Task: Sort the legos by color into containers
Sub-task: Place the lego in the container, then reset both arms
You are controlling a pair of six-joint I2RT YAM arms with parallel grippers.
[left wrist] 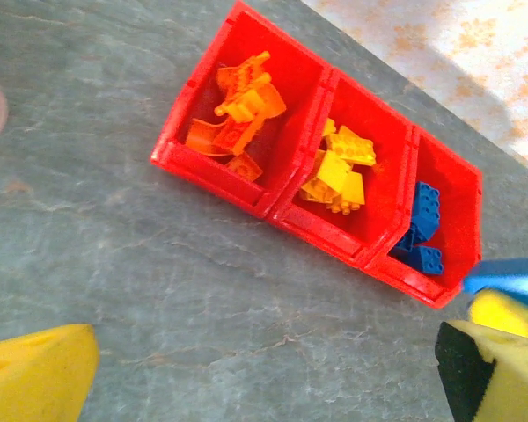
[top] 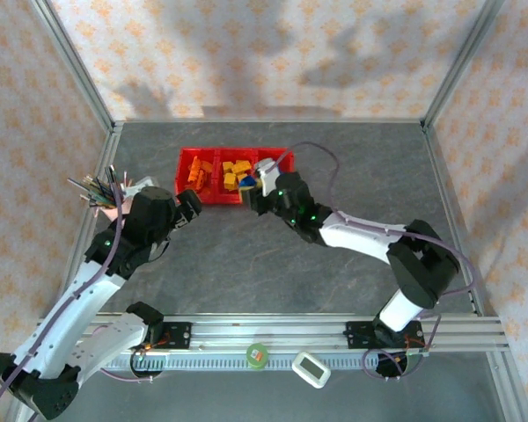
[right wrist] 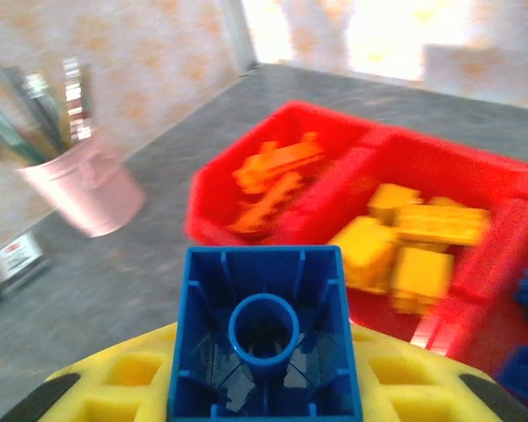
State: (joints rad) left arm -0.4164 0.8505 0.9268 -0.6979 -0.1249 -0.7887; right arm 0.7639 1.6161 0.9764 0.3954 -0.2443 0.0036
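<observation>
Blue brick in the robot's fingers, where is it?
In the right wrist view, the blue brick sits pinched in the right gripper, just short of the red tray, with the yellow bricks ahead.

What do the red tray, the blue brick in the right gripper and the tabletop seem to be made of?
Red tray: likely moulded plastic, glossy, with light sheen on its rims.
Blue brick: hard smooth plastic, with moulded ribs and a centre tube underneath.
Tabletop: grey, matte, stone-like veining; real stone or printed laminate, I cannot tell.
</observation>
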